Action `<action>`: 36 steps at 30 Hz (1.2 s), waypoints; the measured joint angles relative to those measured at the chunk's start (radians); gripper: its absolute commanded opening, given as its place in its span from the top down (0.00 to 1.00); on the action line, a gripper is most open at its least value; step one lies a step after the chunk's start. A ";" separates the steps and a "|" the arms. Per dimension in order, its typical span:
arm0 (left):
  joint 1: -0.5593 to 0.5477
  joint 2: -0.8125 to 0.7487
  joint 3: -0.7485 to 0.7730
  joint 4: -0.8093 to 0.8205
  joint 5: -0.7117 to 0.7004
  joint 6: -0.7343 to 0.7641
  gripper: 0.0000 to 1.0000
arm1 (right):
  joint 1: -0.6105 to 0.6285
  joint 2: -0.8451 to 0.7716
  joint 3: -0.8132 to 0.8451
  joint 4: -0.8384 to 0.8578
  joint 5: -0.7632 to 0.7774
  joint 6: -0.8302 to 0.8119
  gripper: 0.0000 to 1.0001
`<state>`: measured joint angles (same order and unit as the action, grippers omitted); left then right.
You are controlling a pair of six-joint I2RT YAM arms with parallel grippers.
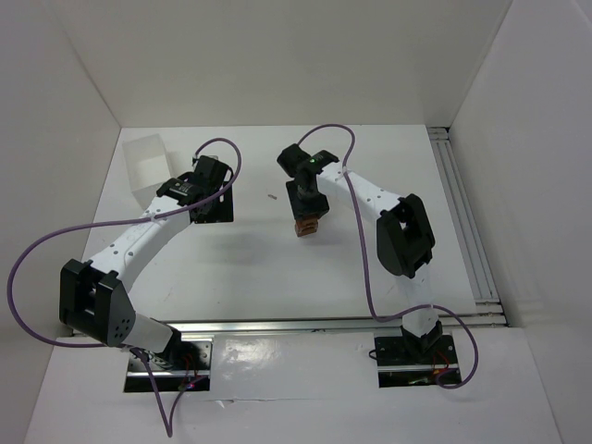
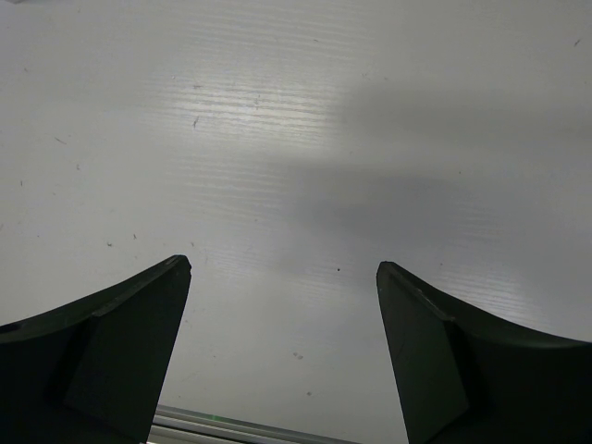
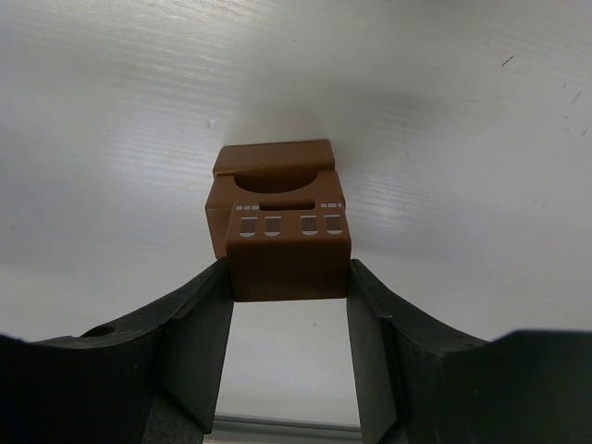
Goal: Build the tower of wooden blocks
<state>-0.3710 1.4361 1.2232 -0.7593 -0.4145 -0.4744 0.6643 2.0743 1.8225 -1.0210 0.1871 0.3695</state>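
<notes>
Wood block [image 3: 287, 245], reddish-brown, square-edged with arched notch, tight in matte black right pincer [image 3: 289, 273]; left pincer [image 2: 283, 266] wide apart

A white table [image 1: 250, 273] sits boxed in by plain white walls: a back wall [image 1: 287, 55], a left wall [image 1: 46, 166] and a right wall [image 1: 546, 139]. Metal side rails [image 1: 467, 222] run along the table's right edge, and a front rail [image 1: 305, 324] crosses its near edge. Close up, the tabletop shows fine ribbing and small dark specks. Soft light leaves pale glare and faint shadows on it.
</notes>
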 measured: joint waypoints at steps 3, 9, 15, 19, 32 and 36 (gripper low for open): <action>0.000 0.000 0.000 0.000 0.000 0.000 0.06 | 0.000 0.000 -0.001 0.001 0.001 0.000 0.48; 0.000 0.000 0.000 0.000 0.000 0.000 0.06 | 0.000 -0.002 -0.003 0.002 0.001 0.000 0.48; 0.000 0.000 0.000 0.000 0.000 0.000 0.06 | 0.004 -0.002 -0.003 0.003 0.008 0.000 0.48; 0.000 0.000 0.000 0.000 0.000 0.000 0.06 | 0.008 -0.002 -0.003 0.003 0.012 -0.002 0.48; 0.000 0.000 0.000 0.000 0.000 0.000 0.06 | 0.009 -0.002 -0.004 0.003 0.014 -0.004 0.48; 0.000 0.000 0.000 0.000 0.000 0.000 0.06 | 0.010 -0.002 -0.004 0.003 0.016 -0.004 0.48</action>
<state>-0.3714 1.4361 1.2232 -0.7593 -0.4141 -0.4744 0.6746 2.0724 1.8187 -1.0180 0.2031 0.3653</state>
